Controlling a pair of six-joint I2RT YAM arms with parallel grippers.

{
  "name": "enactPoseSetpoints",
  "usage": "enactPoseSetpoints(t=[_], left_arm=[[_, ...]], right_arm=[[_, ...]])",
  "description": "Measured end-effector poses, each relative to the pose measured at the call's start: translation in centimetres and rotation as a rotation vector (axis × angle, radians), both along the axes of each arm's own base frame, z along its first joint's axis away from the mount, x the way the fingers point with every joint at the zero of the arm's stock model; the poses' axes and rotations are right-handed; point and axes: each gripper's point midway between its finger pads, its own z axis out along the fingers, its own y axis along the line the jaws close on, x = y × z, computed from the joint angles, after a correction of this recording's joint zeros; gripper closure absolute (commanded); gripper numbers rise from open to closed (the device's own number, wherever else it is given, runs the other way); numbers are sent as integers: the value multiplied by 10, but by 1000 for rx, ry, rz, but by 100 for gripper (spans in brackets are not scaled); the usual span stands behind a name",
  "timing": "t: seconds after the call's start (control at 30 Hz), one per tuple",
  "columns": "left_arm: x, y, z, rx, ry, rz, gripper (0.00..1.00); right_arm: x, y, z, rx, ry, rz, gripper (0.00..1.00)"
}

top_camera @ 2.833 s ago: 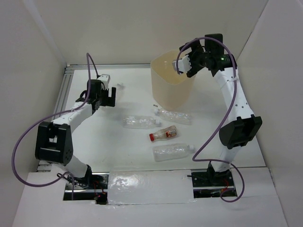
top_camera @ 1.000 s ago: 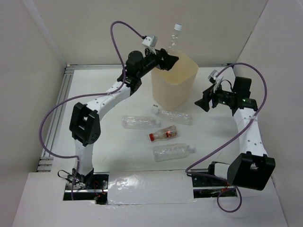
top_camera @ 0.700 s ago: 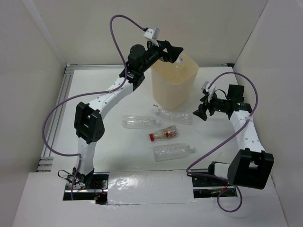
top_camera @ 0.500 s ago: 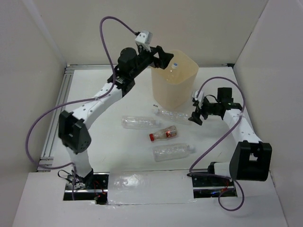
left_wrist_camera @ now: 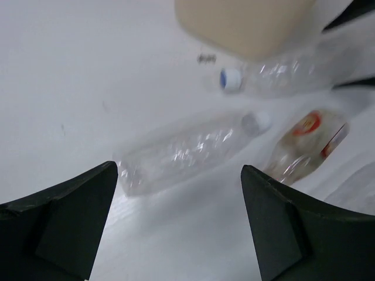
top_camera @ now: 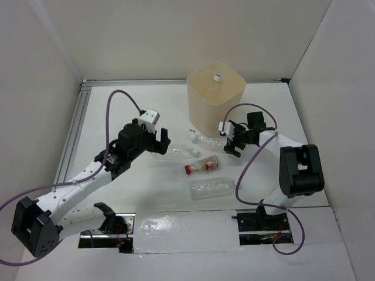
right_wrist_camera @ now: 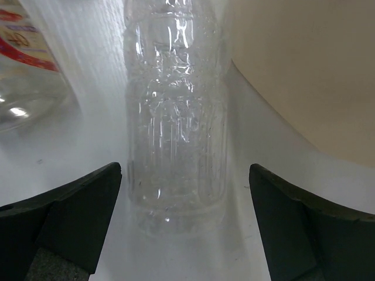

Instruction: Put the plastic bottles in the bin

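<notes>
The beige bin (top_camera: pixel 215 102) stands at the back, with a white-capped bottle (top_camera: pixel 217 76) showing inside it. Several plastic bottles lie on the table in front. My left gripper (top_camera: pixel 160 142) is open well above a clear bottle (left_wrist_camera: pixel 187 149), which lies beyond its fingertips (left_wrist_camera: pixel 88 199). My right gripper (right_wrist_camera: pixel 186 168) is open, with the base end of another clear bottle (right_wrist_camera: pixel 176 117) lying between its fingers (right_wrist_camera: pixel 76 205), close beside the bin (right_wrist_camera: pixel 304 70). A red-capped bottle (top_camera: pixel 202 166) and one more clear bottle (top_camera: pixel 214 188) lie nearer the front.
White walls enclose the table on three sides. An aluminium rail (top_camera: pixel 76 126) runs along the left edge. The bin wall sits right next to my right gripper. The red-labelled bottle (left_wrist_camera: pixel 304 143) lies just right of the left gripper's bottle.
The left arm let its bottle go into the bin, then swung down towards the table bottle, open. The right arm came in from the right to the bottle beside the bin, starting to close.
</notes>
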Motion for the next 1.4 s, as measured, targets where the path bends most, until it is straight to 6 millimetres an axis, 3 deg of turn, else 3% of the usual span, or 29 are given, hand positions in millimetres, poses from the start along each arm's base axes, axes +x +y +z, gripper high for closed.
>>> enactPoseSetpoints(t=[0.03,0.1,0.17,0.2,0.23,0.33,0.47,0.57,0.63,0.8,0.93,1.07,1.2,1.27,1.4], left_arm=[[-7,4,-19,39,37,0,1],[-19,13,-50,115,91,-6,1],[-28,18,-71,188,107,-35,1],[-31,18,-77,217,104,-53,1],[-32,19,-82,245,93,-73,1],[-32,15,-87,321,28,-156,1],[-23,5,-84,376,-52,-233,1],[-17,-2,-97,444,-76,-298,1],[-15,-6,-109,488,-73,-343,1],[-10,-12,-130,560,-84,-417,1],[-4,-17,-143,602,-98,-458,1],[2,-22,-153,639,-111,-493,1],[6,-24,-152,660,-145,-509,1],[9,-26,-149,660,-164,-507,1],[13,-28,-144,664,-197,-506,1]], right_arm=[[3,0,-5,-16,-4,0,6],[6,2,-14,-43,-8,13,23],[4,3,-25,-69,3,39,42],[4,5,-26,-70,-2,57,58],[6,5,-25,-77,-13,68,64],[1,2,-25,-84,16,78,78],[-9,-13,-12,-55,59,72,78],[-22,-32,31,-36,15,91,79],[-29,-39,74,-39,-80,131,79],[-61,-23,187,-33,-378,257,79],[-75,-11,255,34,-553,223,76],[-54,-8,308,91,-686,123,71],[-2,-6,351,46,-800,68,66],[33,-6,348,-22,-826,42,64],[94,-9,309,-207,-779,2,58]])
